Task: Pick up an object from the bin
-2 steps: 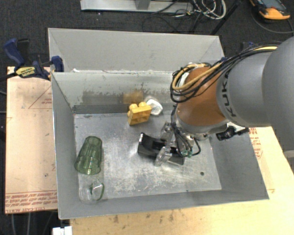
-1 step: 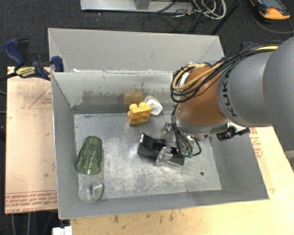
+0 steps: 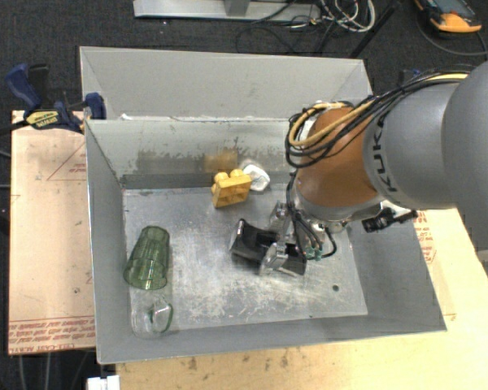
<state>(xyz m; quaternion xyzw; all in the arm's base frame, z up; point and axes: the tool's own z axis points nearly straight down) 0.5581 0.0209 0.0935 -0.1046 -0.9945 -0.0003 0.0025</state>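
Note:
My gripper [image 3: 264, 250] is low over the bin floor near the middle, its black and silver end pointing left. A yellow toy block [image 3: 230, 187] lies just beyond it towards the back wall, a short gap away. A small white crumpled piece [image 3: 257, 177] rests against the block's right side. Nothing is seen held in the gripper.
A green see-through cup [image 3: 149, 257] lies on its side at the bin's left, with a clear glass-like piece [image 3: 156, 317] below it in the front left corner. The arm with its orange cover and cables hangs over the bin's right half.

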